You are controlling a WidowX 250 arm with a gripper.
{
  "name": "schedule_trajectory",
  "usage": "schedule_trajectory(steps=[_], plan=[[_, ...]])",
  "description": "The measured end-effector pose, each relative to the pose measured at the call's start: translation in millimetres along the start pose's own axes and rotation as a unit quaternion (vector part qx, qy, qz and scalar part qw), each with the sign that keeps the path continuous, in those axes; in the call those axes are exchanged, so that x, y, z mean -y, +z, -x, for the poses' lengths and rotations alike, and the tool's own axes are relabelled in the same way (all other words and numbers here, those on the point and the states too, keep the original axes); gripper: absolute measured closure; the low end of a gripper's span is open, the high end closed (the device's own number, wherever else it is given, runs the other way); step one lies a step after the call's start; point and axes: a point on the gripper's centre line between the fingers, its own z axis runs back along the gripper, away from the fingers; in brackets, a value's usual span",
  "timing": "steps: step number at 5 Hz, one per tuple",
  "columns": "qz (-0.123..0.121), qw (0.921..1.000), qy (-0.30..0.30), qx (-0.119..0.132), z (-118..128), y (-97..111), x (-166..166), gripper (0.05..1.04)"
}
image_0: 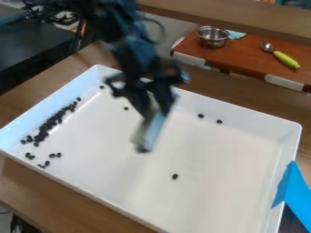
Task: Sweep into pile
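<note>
My gripper (156, 107) hangs over the upper middle of the white tray (213, 182), shut on a pale, blurred flat tool (152, 129) that slants down and left. A dark spot lies at the tool's lower end; I cannot tell whether it is a bean or part of the tool. Black beans (52, 122) form a long cluster along the tray's left wall. Several others lie loose near the lower left corner. One single bean (175, 176) rests right of the middle, and a pair (210, 119) sits near the back wall.
Blue tape (294, 191) covers part of the tray's right rim. Behind the tray, a red-brown board (243, 59) carries a metal pot (212, 37) and a spoon with a green handle (285, 59). The wooden table (36, 182) borders the tray.
</note>
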Motion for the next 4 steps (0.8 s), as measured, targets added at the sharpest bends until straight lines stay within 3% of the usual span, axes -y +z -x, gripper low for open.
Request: schedule_trajectory(steps=[1,2,3,4], plan=[[-0.01,0.9999,0.014,0.003,9.2,-40.7,34.5,0.709],[-0.032,0.9993,0.016,0.014,9.5,-66.6,41.5,0.709],[-0.054,0.9983,-0.001,0.023,11.0,-87.0,39.5,0.709],[-0.069,0.997,-0.001,0.035,10.1,-89.0,23.9,0.709]])
